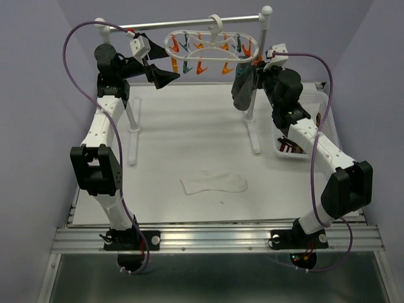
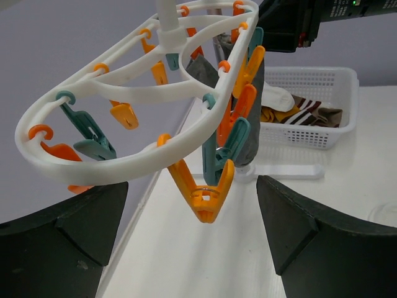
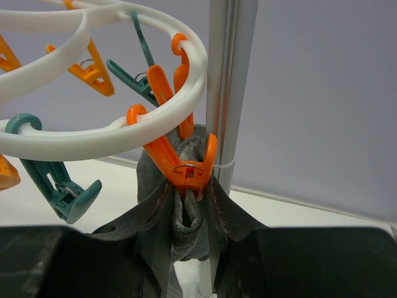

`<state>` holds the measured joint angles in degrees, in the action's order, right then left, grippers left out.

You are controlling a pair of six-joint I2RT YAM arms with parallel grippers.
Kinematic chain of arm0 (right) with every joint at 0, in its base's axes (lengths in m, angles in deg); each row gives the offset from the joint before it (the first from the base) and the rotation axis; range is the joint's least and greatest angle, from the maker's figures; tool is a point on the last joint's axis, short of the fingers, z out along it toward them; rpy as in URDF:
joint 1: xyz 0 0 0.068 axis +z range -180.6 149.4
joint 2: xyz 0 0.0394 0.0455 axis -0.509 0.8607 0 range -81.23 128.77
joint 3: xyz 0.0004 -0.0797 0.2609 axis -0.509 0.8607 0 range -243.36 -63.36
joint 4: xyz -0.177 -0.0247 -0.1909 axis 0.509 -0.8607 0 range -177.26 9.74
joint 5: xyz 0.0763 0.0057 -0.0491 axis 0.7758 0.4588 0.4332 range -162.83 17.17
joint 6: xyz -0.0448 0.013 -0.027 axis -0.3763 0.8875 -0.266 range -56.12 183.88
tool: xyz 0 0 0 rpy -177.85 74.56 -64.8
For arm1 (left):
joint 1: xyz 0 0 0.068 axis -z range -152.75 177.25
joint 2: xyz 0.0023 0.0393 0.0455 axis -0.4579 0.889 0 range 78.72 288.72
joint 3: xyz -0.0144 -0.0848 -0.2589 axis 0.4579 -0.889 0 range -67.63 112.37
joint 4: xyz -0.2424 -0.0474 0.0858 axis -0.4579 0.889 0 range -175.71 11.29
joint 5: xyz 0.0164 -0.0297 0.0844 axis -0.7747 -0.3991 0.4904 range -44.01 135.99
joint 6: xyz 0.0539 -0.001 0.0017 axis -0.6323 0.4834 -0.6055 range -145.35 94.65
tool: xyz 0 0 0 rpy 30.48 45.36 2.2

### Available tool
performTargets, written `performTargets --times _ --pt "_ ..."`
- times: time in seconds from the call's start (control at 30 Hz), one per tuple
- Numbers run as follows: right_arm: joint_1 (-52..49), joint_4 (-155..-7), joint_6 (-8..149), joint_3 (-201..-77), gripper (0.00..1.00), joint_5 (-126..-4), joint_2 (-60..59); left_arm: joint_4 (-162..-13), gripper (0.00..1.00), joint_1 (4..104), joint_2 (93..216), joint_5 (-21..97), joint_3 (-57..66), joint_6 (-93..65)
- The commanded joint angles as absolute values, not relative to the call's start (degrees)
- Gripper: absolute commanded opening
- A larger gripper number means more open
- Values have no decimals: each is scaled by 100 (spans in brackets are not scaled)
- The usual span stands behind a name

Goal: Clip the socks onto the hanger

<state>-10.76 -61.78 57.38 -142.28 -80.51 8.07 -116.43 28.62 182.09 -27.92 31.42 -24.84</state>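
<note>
The white oval hanger (image 1: 211,50) hangs by its hook from the rail, with orange and teal clips under its rings. In the right wrist view my right gripper (image 3: 189,184) is shut on a folded grey sock (image 3: 186,220). An orange clip (image 3: 186,167) sits directly above my fingertips, its lower end touching the sock. From above, that grey sock (image 1: 242,91) hangs at the hanger's right end. My left gripper (image 2: 192,186) stands open at the hanger's left end (image 2: 74,155); an orange clip (image 2: 208,198) dangles between its fingers, untouched. A white sock (image 1: 213,184) lies flat on the table.
The metal rail stand (image 1: 189,24) carries the hanger on two posts (image 1: 252,107) with feet on the table. A white perforated basket (image 1: 297,150) at the right holds more socks, seen as white, mustard and brown-striped ones (image 2: 298,112) in the left wrist view.
</note>
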Motion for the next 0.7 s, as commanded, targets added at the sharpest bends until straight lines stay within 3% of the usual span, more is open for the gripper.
performTargets --times 0.0,0.27,0.5,0.67 --pt "-1196 -5978 5633 -14466 23 -8039 842 -11981 96 2831 18164 -3188 3433 -2500" --pt "-1197 -5987 5712 -14493 23 -7951 895 -12262 88 2892 18128 -3021 3275 -2167" --pt "-1197 -5979 5782 -14440 23 -7899 860 -14132 73 2901 18181 -2775 2879 -534" --pt "-1197 -5987 5782 -14387 24 -7846 790 -14723 71 2910 18339 -2897 2914 56"
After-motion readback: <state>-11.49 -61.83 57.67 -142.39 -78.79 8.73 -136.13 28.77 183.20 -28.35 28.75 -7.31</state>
